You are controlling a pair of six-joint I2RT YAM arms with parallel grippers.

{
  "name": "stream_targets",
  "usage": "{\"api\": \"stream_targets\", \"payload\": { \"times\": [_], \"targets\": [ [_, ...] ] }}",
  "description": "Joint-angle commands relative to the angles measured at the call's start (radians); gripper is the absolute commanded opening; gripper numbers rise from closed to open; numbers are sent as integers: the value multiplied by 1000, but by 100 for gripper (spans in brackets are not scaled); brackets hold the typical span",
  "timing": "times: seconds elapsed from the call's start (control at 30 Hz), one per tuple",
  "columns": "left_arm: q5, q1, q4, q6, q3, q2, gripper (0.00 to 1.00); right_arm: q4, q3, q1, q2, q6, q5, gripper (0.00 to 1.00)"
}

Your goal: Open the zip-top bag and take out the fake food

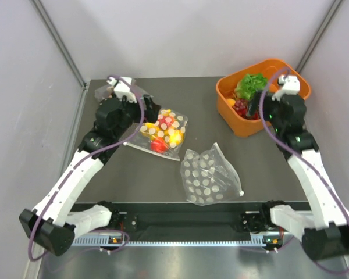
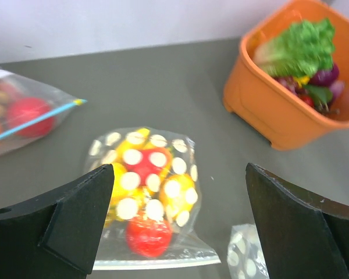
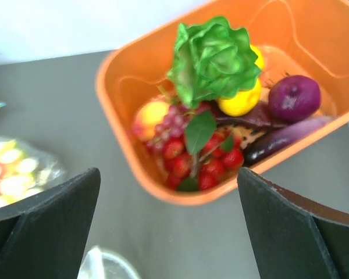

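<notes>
Right wrist: lettuce and purple onion lie in orange bin.

Bright, even light from overhead here, shadows soft and faint on the dark grey matte table. Small glints on the clear dotted plastic zip-top bag. Wrist views run softer: orange plastic bin slightly blurred, pale wall washed out.

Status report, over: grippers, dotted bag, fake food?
Left gripper open, right gripper open, both empty. Clear white-dotted zip-top bag mid-table, looks empty. Ruffled green plastic lettuce and round purple onion piece in orange plastic bin. Nothing blocking.
</notes>
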Motion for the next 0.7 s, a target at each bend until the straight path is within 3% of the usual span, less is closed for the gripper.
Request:
{"api": "stream_targets", "payload": {
  "times": [0.0,0.13,0.3,0.67],
  "targets": [
    [6,75,29,-39,-25,-85,99,38,-131,-11,-207,62,-81,100],
    [0,146,-4,-63,-24,-108,99,-25,-222,-11,-392,97,-122,100],
    [-3,147,9,-39,-31,-152,99,-114,-232,-11,-551,97,-127,100],
    [-127,147,19,-36,-45,-198,99,-183,-193,-11,-598,80,-111,100]
  ]
}}
